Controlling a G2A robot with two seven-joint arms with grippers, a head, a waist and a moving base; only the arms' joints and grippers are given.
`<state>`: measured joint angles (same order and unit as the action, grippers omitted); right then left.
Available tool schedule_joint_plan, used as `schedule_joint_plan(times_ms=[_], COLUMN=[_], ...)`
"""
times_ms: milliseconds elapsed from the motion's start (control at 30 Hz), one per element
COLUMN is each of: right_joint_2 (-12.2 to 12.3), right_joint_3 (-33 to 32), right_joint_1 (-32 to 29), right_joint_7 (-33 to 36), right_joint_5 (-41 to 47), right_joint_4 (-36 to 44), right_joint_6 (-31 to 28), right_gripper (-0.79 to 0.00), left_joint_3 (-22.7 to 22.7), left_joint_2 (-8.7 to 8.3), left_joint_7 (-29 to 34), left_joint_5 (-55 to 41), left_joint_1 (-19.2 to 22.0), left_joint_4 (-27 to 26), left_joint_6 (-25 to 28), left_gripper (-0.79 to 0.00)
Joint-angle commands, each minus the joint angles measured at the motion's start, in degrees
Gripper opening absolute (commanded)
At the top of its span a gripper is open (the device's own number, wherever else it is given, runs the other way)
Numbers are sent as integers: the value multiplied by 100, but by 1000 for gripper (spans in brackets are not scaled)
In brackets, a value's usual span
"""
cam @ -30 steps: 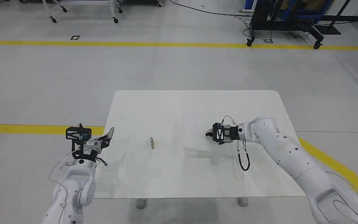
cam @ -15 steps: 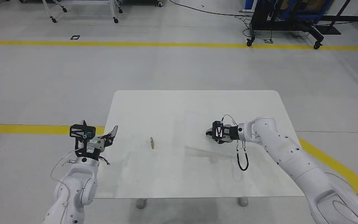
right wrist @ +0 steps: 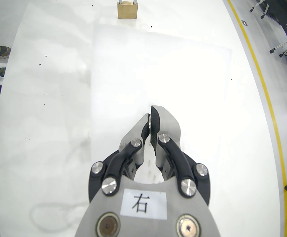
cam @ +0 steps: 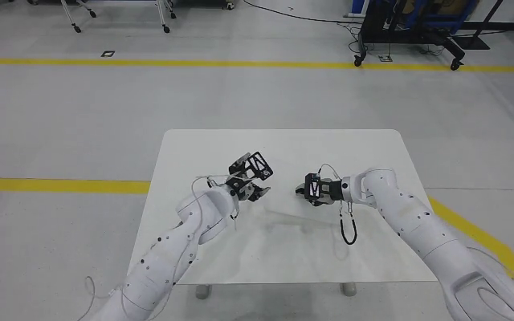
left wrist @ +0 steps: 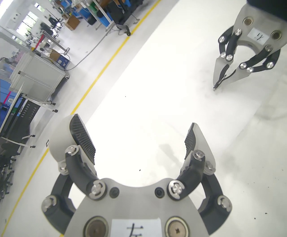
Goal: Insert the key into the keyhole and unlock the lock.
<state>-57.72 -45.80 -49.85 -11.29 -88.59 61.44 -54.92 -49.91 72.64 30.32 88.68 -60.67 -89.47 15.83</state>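
Since a second ago we are watching our left arm sweep in: its left tool (cam: pixel 257 193) was sitting beyond the left edge of the tabletop (cam: pixel 361 152), at the lower left of the top view, and is now hanging over the middle of the frame, just left of the right tool (cam: pixel 300 191). The right arm is holding its earlier place, reaching in from the lower right, and a black cable loop (cam: pixel 348 229) is dangling from its wrist over the tabletop.

We are keeping the left tool released: its ribbed pads (left wrist: pixel 81 137) are standing wide apart, and bare tabletop is showing through the gap. The two tools are facing each other, tips near but apart.

We are keeping the right tool clenched. Its pads are pressing together on a thin flat piece of metal seen edge-on, the key (right wrist: pixel 149 120) as far as we can tell; little of it is showing past the rubber, so we cannot make out its blade.

The lock (right wrist: pixel 127 11), a brass padlock with a silvery shackle, is standing upright on the tabletop well ahead of the right tool's tips, apart from both the key and the tool.
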Motion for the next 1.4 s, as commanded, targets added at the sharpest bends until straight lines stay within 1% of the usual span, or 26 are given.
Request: schedule_joint_plan(times_ms=[0,133,400,667,900,967,1033,1133,1233,1367], right_joint_2=[0,0,0,0,0,0,-3,55,148,252], right_joint_3=[0,0,0,0,0,0,-68,-330,-638,-950], right_joint_1=[0,0,0,0,0,0,-89,-219,-407,-655], right_joint_7=[0,0,0,0,0,0,-89,-570,-1342,-2268], right_joint_5=[0,0,0,0,0,0,170,419,618,770], right_joint_4=[0,0,0,0,0,0,28,45,100,130], right_joint_6=[0,0,0,0,0,0,202,377,341,156], right_gripper=[-785,-785,-785,-785,-785,-785,-785,-785,-785,-785], left_joint_3=[260,599,1011,1144,1088,984,803,503,68,-909], left_joint_2=[106,271,523,682,778,798,803,747,622,370], left_joint_7=[74,182,260,207,45,-117,-286,-398,-369,-214], left_joint_5=[-61,-168,-113,-20,-104,-288,-615,-868,-928,-974], left_joint_1=[317,660,1005,1173,1261,1264,1226,1124,902,384], left_joint_4=[443,1031,1845,2300,2481,2418,2271,1947,1446,467], left_joint_6=[-3,54,-125,-270,-389,-475,-528,-441,-394,-352], left_gripper=[0,0,0,0,0,0,0,0,0,0])
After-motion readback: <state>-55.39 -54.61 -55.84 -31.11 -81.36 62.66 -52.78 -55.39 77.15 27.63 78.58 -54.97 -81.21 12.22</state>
